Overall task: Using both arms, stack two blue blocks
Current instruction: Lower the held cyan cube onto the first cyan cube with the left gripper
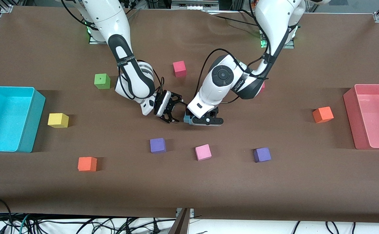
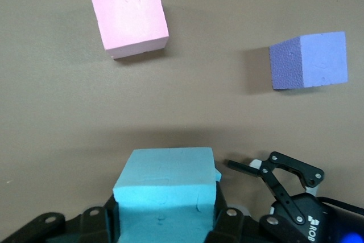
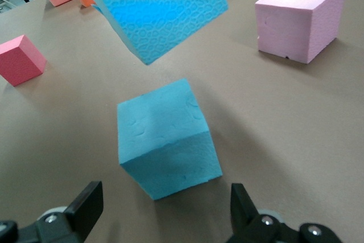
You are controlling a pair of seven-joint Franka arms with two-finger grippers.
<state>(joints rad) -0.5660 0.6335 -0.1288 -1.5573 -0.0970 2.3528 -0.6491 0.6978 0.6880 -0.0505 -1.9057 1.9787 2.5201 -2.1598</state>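
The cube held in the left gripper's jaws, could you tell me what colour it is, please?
Light sky blue; the blue block in the left gripper shows best in the left wrist view.

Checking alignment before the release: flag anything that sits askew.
The blue block held by the left gripper hangs tilted and rotated, its corners off square with the blue block on the table below it. The right gripper is open beside that lower block. Nothing looks damaged.

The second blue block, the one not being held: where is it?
It sits on the table mid-table, under the blue block held by the left gripper, with the open right gripper beside it.
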